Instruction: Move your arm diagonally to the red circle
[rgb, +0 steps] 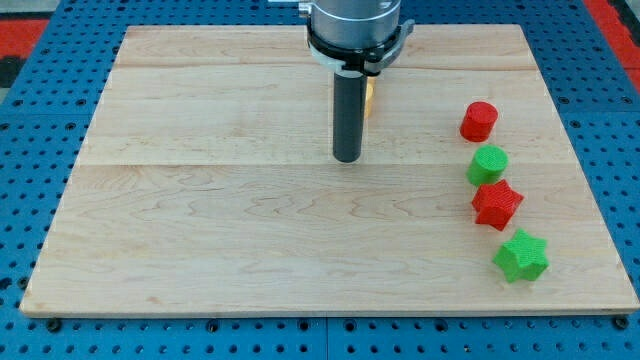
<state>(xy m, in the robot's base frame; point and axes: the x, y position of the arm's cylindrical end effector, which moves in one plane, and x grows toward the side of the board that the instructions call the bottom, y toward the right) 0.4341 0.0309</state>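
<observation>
The red circle block (479, 120) lies near the board's right edge, in the upper half of the view. My tip (347, 158) rests on the wooden board (200, 230) near its middle, well to the left of the red circle and a little lower in the view. Below the red circle stand a green circle block (488, 163), a red star block (496, 204) and a green star block (521, 256), in a column. A yellow block (369, 98) shows partly behind the rod, just above my tip; its shape cannot be made out.
The board lies on a blue perforated table (30, 150). The arm's light grey housing (355, 30) hangs over the board's top middle.
</observation>
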